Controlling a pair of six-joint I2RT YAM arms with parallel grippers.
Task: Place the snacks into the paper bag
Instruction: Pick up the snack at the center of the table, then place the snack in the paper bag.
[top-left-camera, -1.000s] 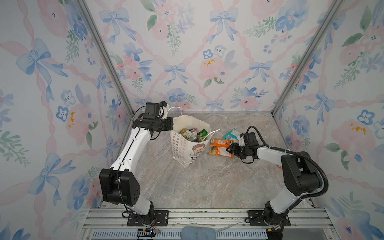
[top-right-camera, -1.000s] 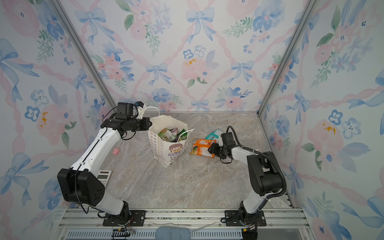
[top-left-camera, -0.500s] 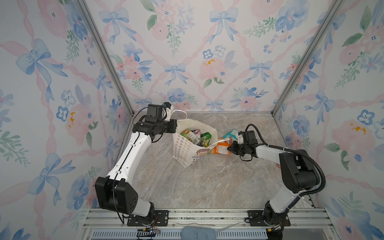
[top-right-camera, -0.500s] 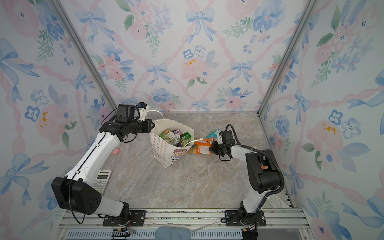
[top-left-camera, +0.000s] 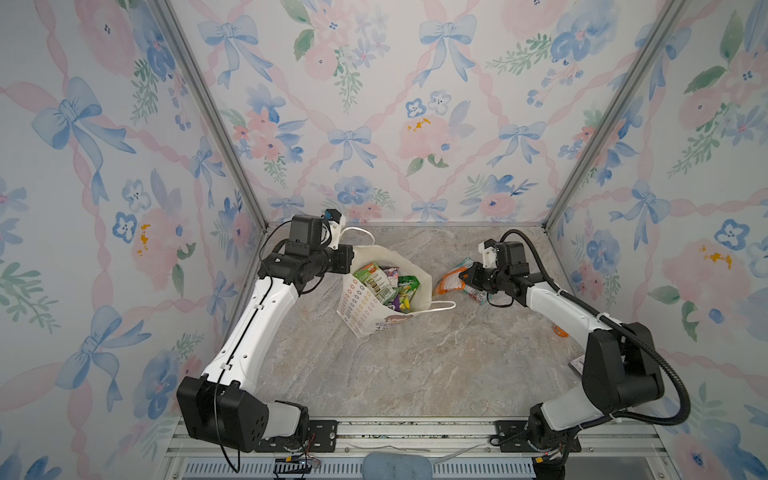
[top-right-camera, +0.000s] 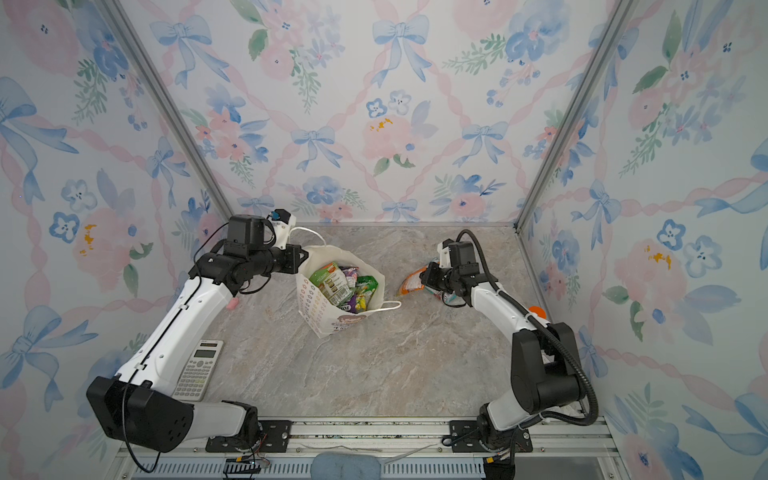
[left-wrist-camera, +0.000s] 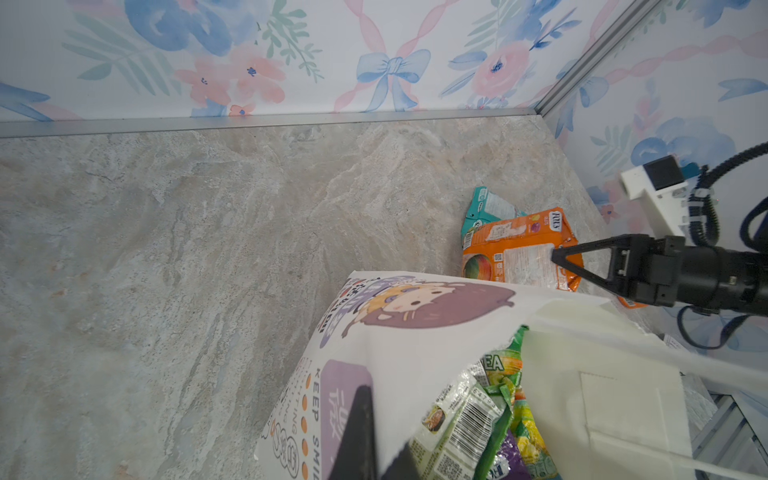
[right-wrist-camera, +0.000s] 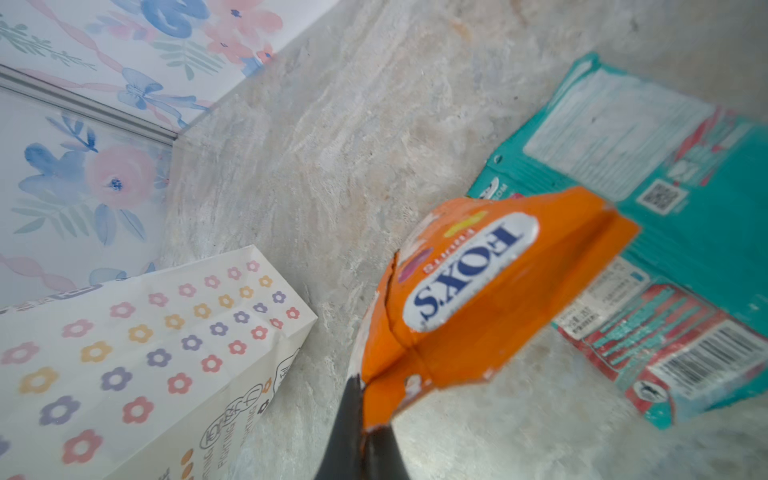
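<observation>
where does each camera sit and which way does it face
Top views: high above the front rail, looking down toward the back wall; both arms whole, left gripper on the rim of the paper bag, right gripper pinching the orange pouch.
Left wrist: at the bag's mouth, facing across the table toward the right arm; its own dark fingers show.
Right wrist: looks along its shut fingers at the orange pouch, teal pouch beyond.
Shared: both wrist views show bag, orange pouch and teal pouch.

We have bare grey marble tabletop (top-left-camera: 415, 374) in the near middle; cream paper bag (top-left-camera: 361, 307), orange plastic pouch (left-wrist-camera: 515, 249) and teal plastic pouch (left-wrist-camera: 488, 203) crowd the far side.
</observation>
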